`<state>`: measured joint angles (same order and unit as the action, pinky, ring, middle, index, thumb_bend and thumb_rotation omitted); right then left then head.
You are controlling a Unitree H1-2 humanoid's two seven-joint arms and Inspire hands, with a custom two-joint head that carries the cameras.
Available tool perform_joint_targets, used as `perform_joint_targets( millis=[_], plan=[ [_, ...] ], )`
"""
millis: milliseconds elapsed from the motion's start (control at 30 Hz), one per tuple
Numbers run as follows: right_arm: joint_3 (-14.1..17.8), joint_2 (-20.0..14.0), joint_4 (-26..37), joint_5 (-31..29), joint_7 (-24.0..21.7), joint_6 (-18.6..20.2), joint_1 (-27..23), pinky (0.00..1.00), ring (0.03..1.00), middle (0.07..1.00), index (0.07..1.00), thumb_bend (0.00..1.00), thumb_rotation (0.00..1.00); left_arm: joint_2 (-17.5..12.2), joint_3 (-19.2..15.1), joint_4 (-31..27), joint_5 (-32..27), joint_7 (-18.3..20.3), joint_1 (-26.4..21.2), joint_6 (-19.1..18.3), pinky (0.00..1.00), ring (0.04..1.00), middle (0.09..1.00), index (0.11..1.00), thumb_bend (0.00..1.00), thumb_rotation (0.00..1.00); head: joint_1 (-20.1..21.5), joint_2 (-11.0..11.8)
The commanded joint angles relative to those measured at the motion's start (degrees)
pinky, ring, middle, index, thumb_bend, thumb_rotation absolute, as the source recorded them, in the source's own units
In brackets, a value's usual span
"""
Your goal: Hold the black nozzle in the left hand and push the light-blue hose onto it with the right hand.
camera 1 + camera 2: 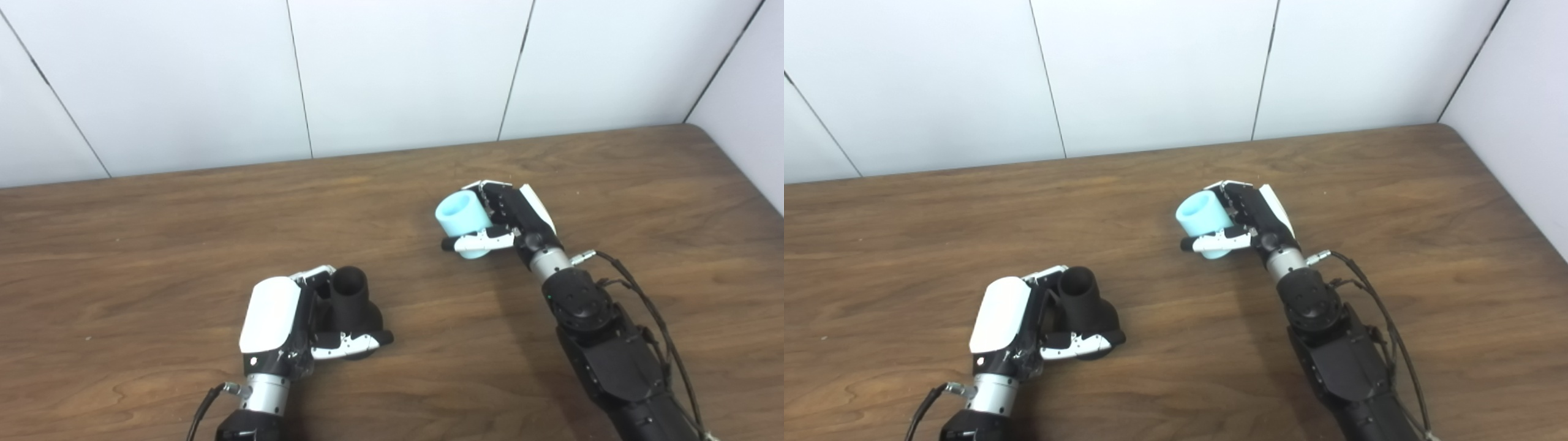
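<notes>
**Both parts in hand, bare wood between them**

I saw the left hand [288, 324] closed around the black nozzle [354, 303], fingers behind it and the thumb pressed across its wider base. The nozzle stood nearly upright, its open narrow end pointing up and slightly away from me, low over the wooden table [153, 245] near the front edge.

The right hand [511, 223] was wrapped around the light-blue hose [460, 222], a short tube lying sideways with its open mouth facing left. The thumb crossed under it, and the fingers curled over the far side.

The two parts were well apart, the hose farther back and to the right of the nozzle. Only bare tabletop lay between them. Behind, open wood ran to the white wall [398, 73]; on the right, the table's rounded corner [704, 130] met a side wall.
</notes>
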<state>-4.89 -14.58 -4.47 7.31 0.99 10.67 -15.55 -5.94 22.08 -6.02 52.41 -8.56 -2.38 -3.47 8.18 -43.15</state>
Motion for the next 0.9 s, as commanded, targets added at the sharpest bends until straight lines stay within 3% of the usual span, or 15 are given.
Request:
perform_joint_targets(
  millis=[0, 500, 867],
  plan=[
    [-0.05, -0.91, 0.29, 1.44, -0.85, -0.32, -0.54, 0.68, 0.721, 0.706, 0.663, 1.0, 0.1, -0.58, 0.08, 1.02, 0.64, 1.23, 0.84, -0.99, 0.57, 0.538, 0.416, 0.507, 0.52, 0.0, 0.08, -0.06],
    [-1.79, -2.15, 2.2, 6.8, -3.6, 1.26, -0.83, 0.84, 0.856, 0.811, 0.725, 1.0, 0.12, -0.92, -0.14, 0.39, 0.77, 2.41, 0.84, -1.71, 0.6, 0.546, 0.422, 0.507, 0.52, 0.0, -0.27, -0.48],
    [-2.0, -2.65, 2.56, 8.0, -5.14, 0.57, -1.04, 0.8, 0.839, 0.806, 0.732, 1.0, 0.13, -1.49, -0.31, 0.15, 0.72, 2.98, 0.62, -1.61, 0.6, 0.55, 0.424, 0.508, 0.52, 0.0, -0.6, -0.89]
  ],
)
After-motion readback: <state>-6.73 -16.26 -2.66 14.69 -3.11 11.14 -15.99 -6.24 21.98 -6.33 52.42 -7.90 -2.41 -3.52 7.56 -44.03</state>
